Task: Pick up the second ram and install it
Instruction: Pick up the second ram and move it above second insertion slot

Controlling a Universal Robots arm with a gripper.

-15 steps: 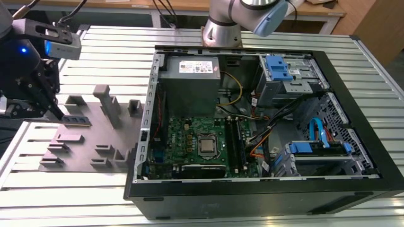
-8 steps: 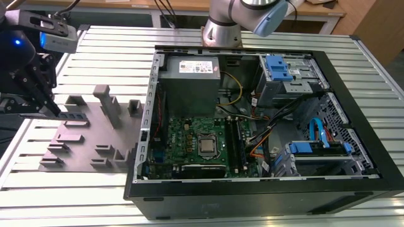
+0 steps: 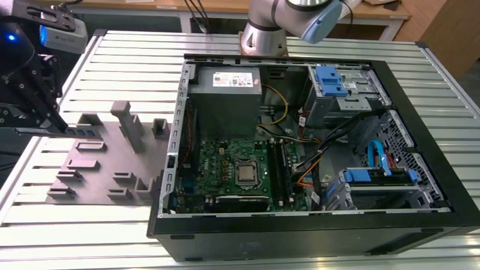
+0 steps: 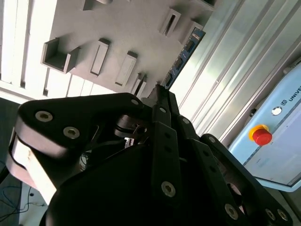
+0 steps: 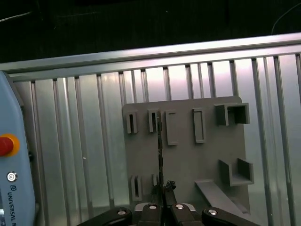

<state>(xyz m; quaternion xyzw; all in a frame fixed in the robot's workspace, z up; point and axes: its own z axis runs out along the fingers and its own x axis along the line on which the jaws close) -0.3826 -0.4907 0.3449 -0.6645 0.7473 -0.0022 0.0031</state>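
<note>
Dark blue with black chips, the second ram (image 3: pixel 80 133) is pinched near its middle in the claw (image 3: pixel 58 129), whose fingers are drawn narrow onto the board's two faces. It hangs over the far-left part of the grey holder plate (image 3: pixel 105 169) at the exterior view's left. The stick's long axis runs out on both sides of the fingertips, roughly level, with one free end towards the exterior view's right, the side where the open computer case (image 3: pixel 300 239) lies on the slatted aluminium surface (image 3: pixel 135 56). In the second wrist view the second ram (image 4: pixel 184 54) reaches away from the claw tips as a slim blue strip above the plate's upright pockets. In the first wrist view it is edge-on, a thin dark line (image 5: pixel 160 150) lying along the line of the plate's slots. Its lower edge has cleared the plate and its pockets. The relation that matters is to the memory slots (image 3: pixel 279 169) on the green motherboard (image 3: pixel 217 160), just right of the processor socket (image 3: pixel 245 173). They are well apart from the claw, across the case wall, and they run near to far. By my reading the held stick lies crosswise to them.
</note>
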